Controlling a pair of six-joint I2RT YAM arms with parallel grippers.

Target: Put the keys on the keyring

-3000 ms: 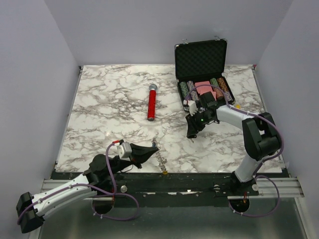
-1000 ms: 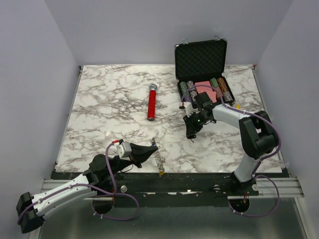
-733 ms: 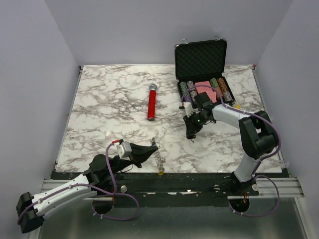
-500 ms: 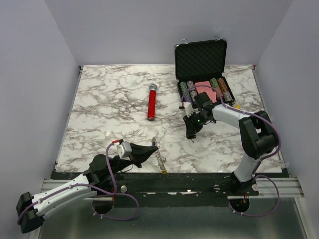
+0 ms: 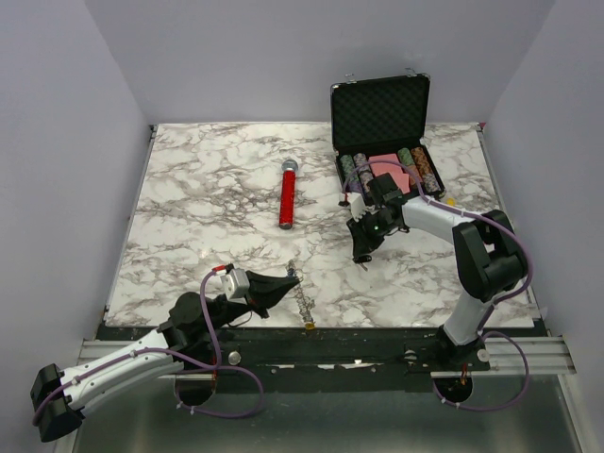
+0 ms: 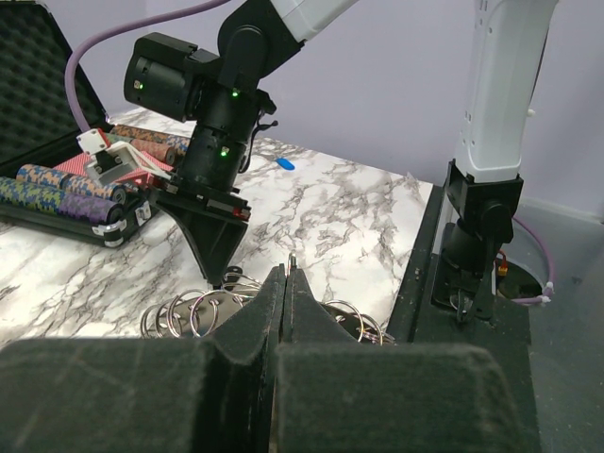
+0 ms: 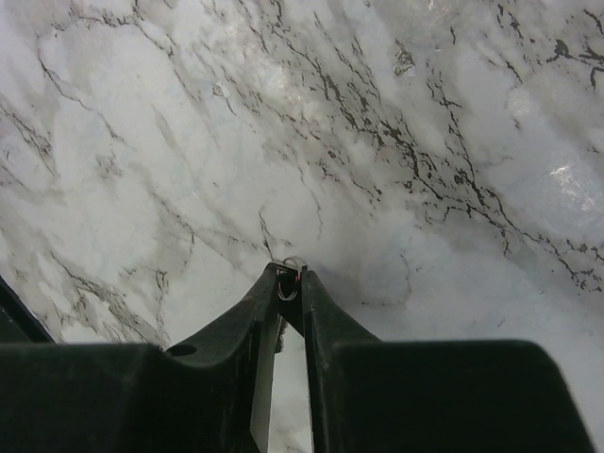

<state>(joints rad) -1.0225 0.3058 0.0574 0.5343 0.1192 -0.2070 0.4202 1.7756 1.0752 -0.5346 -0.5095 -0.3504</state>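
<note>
Keyring (image 5: 302, 302): hangs in the air from the left hand, a jagged line of wire coils running from the left hand (image 5: 291, 279) to its yellow tag (image 5: 309, 327). In the left wrist view the coils (image 6: 203, 311) sit just past the fingertips.

Left hand: pressed together, with a thin metal tip standing up between the pads, so it appears to pinch the keyring's free end. No change against the earlier top views.

Right hand (image 5: 361, 255): nearly closed on a key (image 7: 286, 283), of which only a small wire loop shows at the fingertips; the blade is hidden. It hangs low over bare marble, between the keyring and the poker chip case (image 5: 382, 123).

Change: over three seconds the right hand has drifted slightly up and left; over the last second it is almost still. The keyring's hang has shifted only slightly.

Judgement: key is picked and the ring end is presented, but the two hands are apart. Threading is not yet begun; the carry across is the remaining step.
</note>
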